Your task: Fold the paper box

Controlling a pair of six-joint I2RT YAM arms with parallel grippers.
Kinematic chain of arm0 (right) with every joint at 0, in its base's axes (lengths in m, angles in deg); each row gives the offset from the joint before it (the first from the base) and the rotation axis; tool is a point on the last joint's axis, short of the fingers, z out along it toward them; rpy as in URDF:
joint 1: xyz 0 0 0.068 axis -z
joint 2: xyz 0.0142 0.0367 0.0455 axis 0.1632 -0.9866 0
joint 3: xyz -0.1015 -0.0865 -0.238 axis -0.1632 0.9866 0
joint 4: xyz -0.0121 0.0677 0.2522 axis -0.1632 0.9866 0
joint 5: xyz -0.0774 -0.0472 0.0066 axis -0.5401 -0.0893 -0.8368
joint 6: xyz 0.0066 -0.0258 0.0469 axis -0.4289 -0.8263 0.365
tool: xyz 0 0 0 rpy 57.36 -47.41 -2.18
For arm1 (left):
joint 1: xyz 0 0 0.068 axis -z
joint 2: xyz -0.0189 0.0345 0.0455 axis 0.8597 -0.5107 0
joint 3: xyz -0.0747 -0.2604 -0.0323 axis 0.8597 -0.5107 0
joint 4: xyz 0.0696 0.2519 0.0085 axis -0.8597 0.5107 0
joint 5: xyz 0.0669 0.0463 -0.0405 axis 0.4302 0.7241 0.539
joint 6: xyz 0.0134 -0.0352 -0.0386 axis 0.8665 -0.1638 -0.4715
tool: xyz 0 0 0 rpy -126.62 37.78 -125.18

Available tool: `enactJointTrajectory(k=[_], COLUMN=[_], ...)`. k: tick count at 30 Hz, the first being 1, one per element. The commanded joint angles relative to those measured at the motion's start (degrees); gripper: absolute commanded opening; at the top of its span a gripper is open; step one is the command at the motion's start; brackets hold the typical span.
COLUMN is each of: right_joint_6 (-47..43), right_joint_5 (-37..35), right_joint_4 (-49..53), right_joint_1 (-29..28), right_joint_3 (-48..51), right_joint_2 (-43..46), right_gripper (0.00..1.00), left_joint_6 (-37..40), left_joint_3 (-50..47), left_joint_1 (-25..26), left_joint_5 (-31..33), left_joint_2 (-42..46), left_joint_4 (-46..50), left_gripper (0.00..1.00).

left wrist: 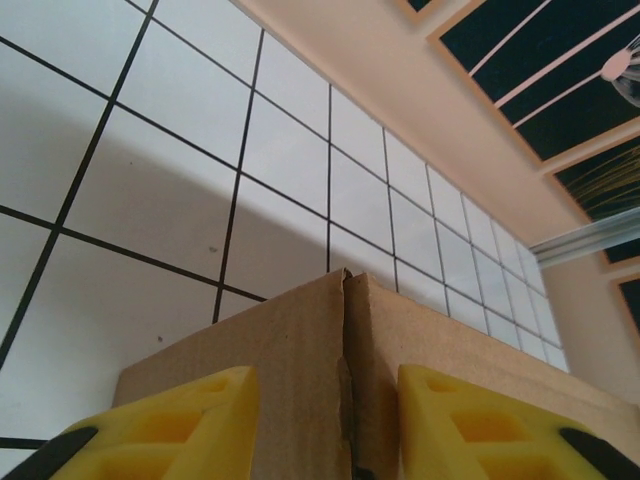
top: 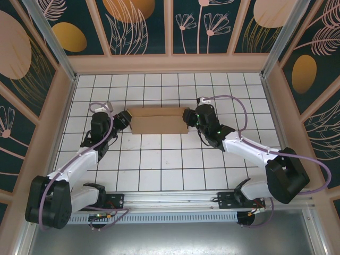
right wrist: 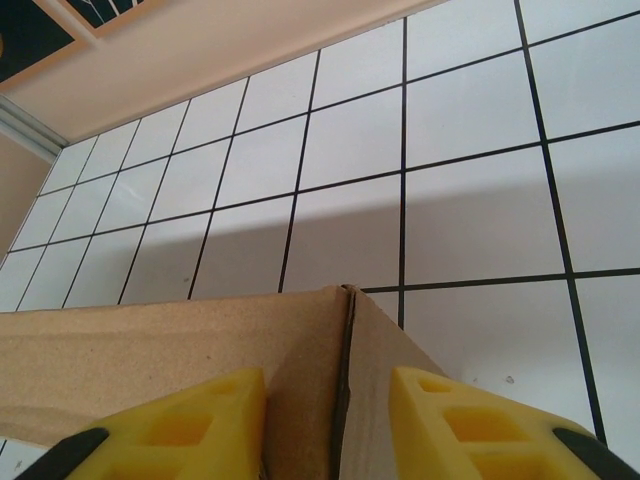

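The box (top: 158, 121) sits on the tiled tabletop (top: 159, 170), in the far half and about midway between the side walls. Its long edges run parallel to the back wall (top: 170, 64). The left arm (top: 95, 143) reaches the box's left short end, and the right arm (top: 239, 143) reaches its right short end.

From the left wrist, yellow fingers (left wrist: 190, 425) stand either side of an upright corner (left wrist: 345, 340) where two cardboard walls meet (a thin dark slit runs down the seam). From the right wrist, the fingers (right wrist: 480, 420) straddle a like corner (right wrist: 345, 350). The left jaws are part-way apart around the cardboard, and so are the right jaws. Whether either pair presses on the box I cannot tell.

Bare tiles lie between the box's far edge and the back wall. A wider bare stretch runs from its near edge to the arm bases. Both side walls are well apart from the box ends.
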Motion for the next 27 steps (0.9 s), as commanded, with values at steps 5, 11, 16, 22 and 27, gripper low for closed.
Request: enactJointTrajectory(k=[5,11,16,22,27], right_joint_6=[-0.11,-0.68,-0.77,0.18,-0.55], right_joint_5=[5.82,21.43,25.60,26.48,24.60], right_joint_4=[5.31,4.11,3.45,1.85,2.11], right_joint_1=[3.69,11.65,13.32,13.32,12.59], right_joint_3=[0.05,-3.11,-3.54,-1.15,1.28], right_joint_2=[2.23,5.94,5.53,2.31,-2.05], right_gripper=[0.54,0.64,0.65,0.57,0.49], left_joint_6=[2.43,7.83,8.38,8.78,9.18], left_joint_3=[-1.39,3.46,3.62,3.51,2.90], left_joint_1=[-0.19,-0.17,0.24,0.32,0.39], left_joint_5=[0.48,2.33,2.02,1.78,1.12], left_joint_2=[-2.36,-3.00,-3.40,-3.32,-3.93], left_joint_4=[8.39,12.76,12.71,12.81,12.03], left_gripper=[0.40,0.40,0.40,0.40,0.40])
